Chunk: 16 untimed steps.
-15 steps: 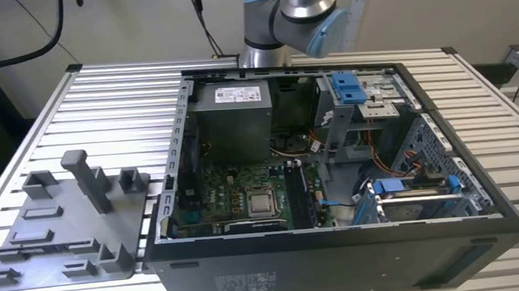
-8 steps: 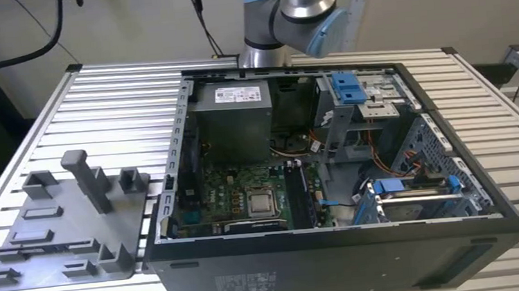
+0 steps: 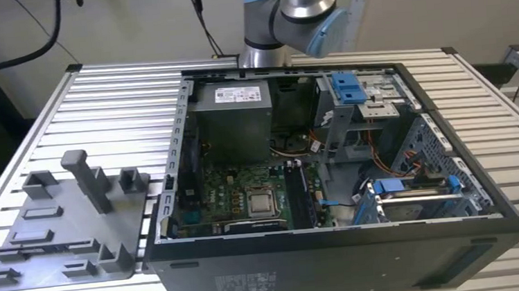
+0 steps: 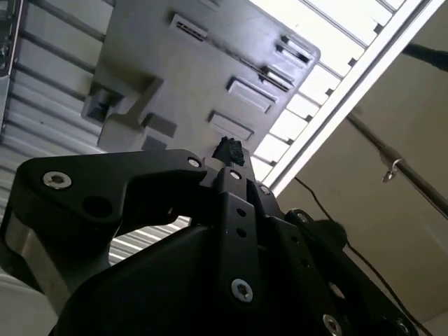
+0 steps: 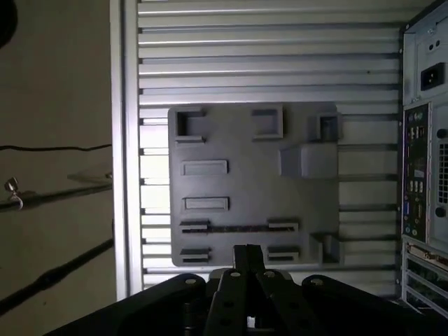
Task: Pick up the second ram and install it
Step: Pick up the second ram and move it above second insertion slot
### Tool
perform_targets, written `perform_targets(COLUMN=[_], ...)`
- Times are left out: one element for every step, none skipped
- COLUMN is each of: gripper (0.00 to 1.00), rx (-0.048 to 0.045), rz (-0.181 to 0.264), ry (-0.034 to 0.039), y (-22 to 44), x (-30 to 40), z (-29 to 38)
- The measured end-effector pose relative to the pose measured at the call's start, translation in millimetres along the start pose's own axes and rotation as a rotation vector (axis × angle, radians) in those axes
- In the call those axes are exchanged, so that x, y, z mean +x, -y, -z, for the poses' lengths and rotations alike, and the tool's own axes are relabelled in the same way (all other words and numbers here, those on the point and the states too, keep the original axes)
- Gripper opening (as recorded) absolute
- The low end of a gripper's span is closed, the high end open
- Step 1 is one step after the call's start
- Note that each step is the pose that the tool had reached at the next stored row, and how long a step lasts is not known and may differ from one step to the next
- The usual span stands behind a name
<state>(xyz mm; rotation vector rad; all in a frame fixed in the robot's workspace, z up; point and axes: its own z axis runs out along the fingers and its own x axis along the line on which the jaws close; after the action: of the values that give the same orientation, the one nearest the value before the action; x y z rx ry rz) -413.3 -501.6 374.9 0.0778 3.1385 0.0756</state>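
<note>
Hovering over grey fixture tray [image 5: 252,185], gripper [image 5: 246,250] fingers pressed together and empty, tray close to slatted table [image 5: 266,63] edge, bare slats around tray, open computer case [image 5: 423,175] beside tray, second ram [image 5: 238,228] standing on edge between two tray holders, near fingertips, apart.

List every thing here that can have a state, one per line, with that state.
computer case: lying on its side, open.
second ram: standing on edge in the grey holder, not gripped.
pincer: shut, empty, apart from the holder.
CPU chip: seated on the board.
</note>
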Motion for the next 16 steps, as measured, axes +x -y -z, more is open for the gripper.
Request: perform_targets(gripper=[0.11, 0.11, 0.11, 0.11, 0.11, 0.11, 0.11, 0.11, 0.11, 0.11, 0.11, 0.11, 0.11, 0.11, 0.11, 0.11], rx=[0.0000, 0.0000, 0.0000, 0.0000, -0.0001, 0.0000, 0.0000, 0.0000, 0.0000, 0.0000, 0.0000, 0.0000, 0.0000, 0.0000, 0.0000, 0.0000], rz=[-0.008, -0.016, -0.025, -0.033, -0.042, -0.051, -0.059, -0.068, -0.077, -0.086, -0.096, -0.105, -0.113, -0.123, -0.132, -0.141], ry=[0.0003, 0.0007, 0.0011, 0.0015, 0.0020, 0.0023, 0.0027, 0.0031, 0.0036, 0.0040, 0.0044, 0.0048, 0.0052, 0.0057, 0.0061, 0.0065], y=[0.0, 0.0, 0.0, 0.0, 0.0, 0.0, 0.0, 0.0, 0.0, 0.0, 0.0, 0.0, 0.0, 0.0, 0.0, 0.0], x=[0.0, 0.0, 0.0, 0.0, 0.0, 0.0, 0.0, 0.0, 0.0, 0.0, 0.0, 0.0, 0.0, 0.0, 0.0, 0.0], z=[0.0, 0.0, 0.0, 0.0, 0.0, 0.0, 0.0, 0.0, 0.0, 0.0, 0.0, 0.0, 0.0, 0.0, 0.0, 0.0])
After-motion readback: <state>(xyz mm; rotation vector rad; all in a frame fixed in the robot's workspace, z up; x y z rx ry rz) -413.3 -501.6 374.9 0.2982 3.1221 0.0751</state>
